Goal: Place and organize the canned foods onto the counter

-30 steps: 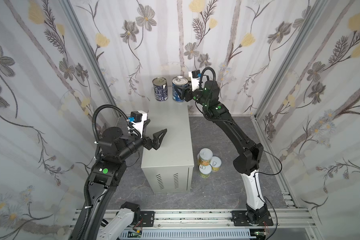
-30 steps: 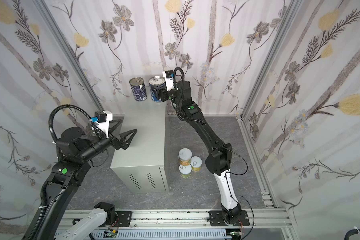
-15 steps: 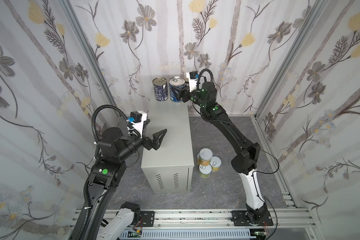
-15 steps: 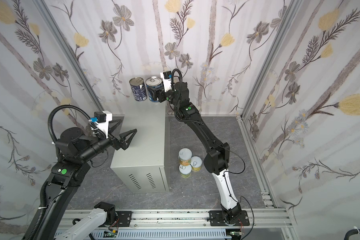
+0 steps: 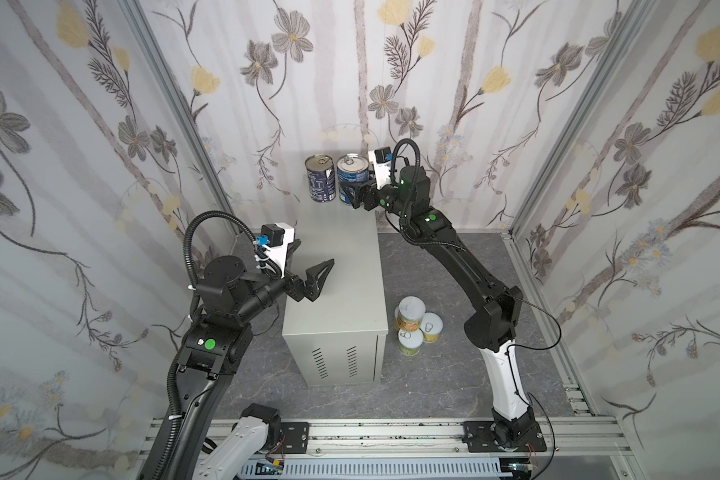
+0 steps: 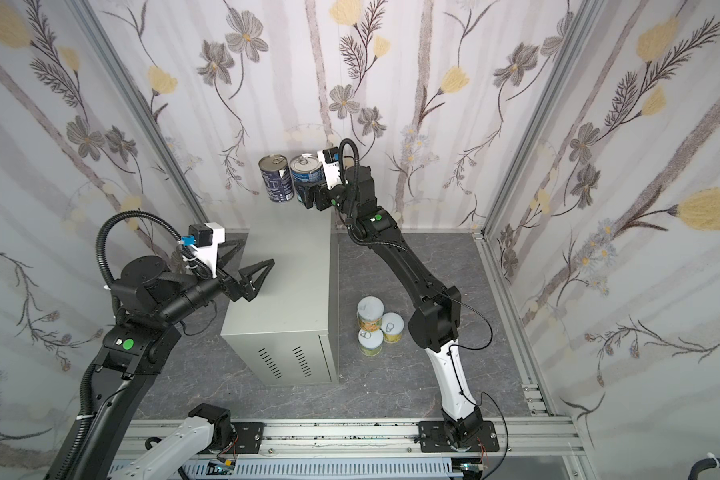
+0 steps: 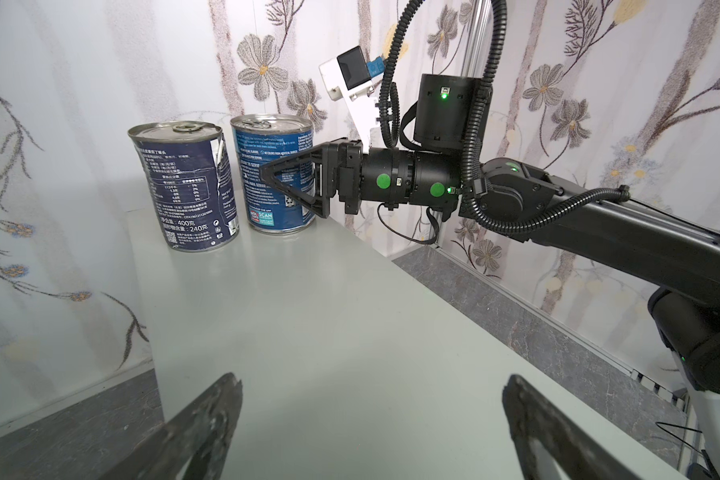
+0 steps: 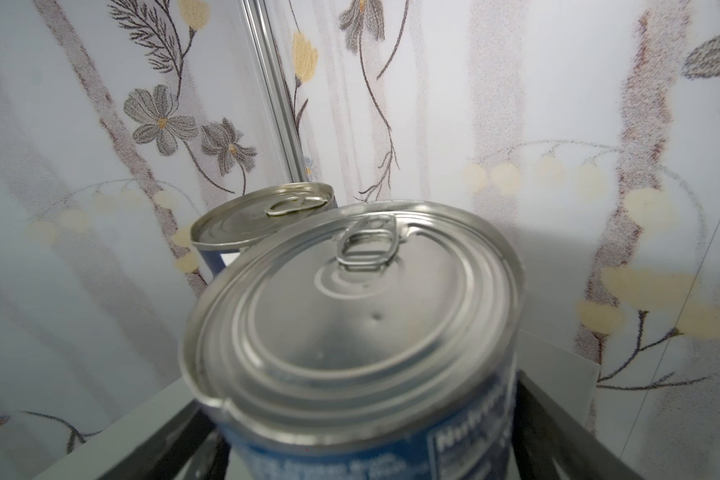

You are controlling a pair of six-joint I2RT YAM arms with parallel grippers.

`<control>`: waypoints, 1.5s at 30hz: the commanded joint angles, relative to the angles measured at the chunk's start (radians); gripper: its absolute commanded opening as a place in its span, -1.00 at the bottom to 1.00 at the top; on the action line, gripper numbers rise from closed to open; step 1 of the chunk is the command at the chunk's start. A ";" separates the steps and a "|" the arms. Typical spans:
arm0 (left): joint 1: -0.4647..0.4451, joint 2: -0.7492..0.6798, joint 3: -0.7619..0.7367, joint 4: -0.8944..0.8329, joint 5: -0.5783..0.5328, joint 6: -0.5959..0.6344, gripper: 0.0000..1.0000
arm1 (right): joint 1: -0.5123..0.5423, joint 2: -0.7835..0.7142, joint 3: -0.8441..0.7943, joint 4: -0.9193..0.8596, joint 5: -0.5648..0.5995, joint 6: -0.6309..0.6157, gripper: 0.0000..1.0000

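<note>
Right gripper [image 5: 355,197] jaws straddle the blue can [image 5: 352,176] standing on the counter [image 5: 341,282]; contact unclear. Left gripper [image 7: 371,386] gapes wide, empty. Can likely rigid, weighty, slick-walled: take it mid-label.

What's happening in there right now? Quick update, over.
Left pincer open, empty, over counter. Right pincer around lighter blue can, grip unclear. Darker can beside it, both upright on counter; short cans on floor. Nothing blocking.

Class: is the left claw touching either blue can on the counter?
Apart. Both top views show bare counter between the left claw and the two blue cans.
</note>
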 commanded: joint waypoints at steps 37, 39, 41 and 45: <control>0.041 0.093 0.404 -0.496 -0.228 0.000 1.00 | 0.009 0.029 -0.004 -0.002 -0.013 -0.052 0.61; 0.041 0.092 0.402 -0.496 -0.231 0.001 1.00 | 0.009 0.029 -0.004 0.001 -0.014 -0.050 0.60; 0.040 0.090 0.398 -0.493 -0.231 0.002 1.00 | 0.010 0.031 -0.003 0.004 -0.015 -0.047 0.60; 0.041 0.084 0.389 -0.484 -0.227 0.003 1.00 | 0.014 0.029 -0.002 0.009 -0.019 -0.051 0.60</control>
